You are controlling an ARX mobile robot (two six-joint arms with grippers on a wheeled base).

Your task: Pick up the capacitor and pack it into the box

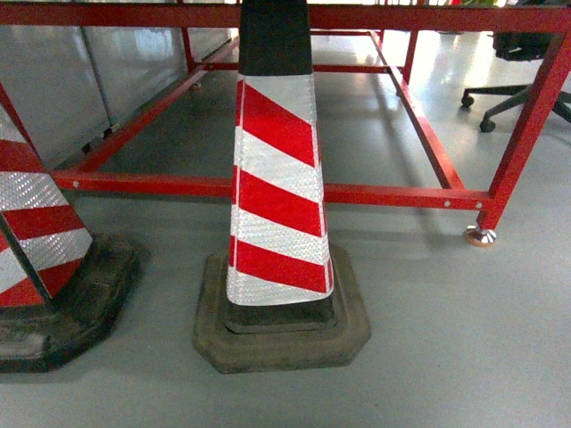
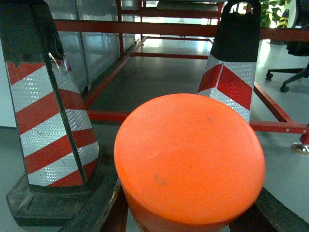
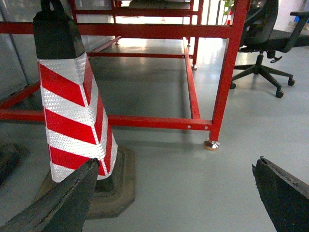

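Orange capacitor (image 2: 189, 162), a round cylinder, sits clamped between the left gripper (image 2: 188, 212) jaws, the right gripper (image 3: 174, 193) spread empty near a striped cone (image 1: 278, 192), and with no box visible, carrying it there seemingly comes next.

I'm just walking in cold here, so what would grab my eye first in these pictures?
The red-and-white striped traffic cone standing on the grey floor dead centre, with a second cone at the left edge. Behind them runs a red metal frame. In the left wrist view, a big orange cylinder sits between the left gripper's fingers.
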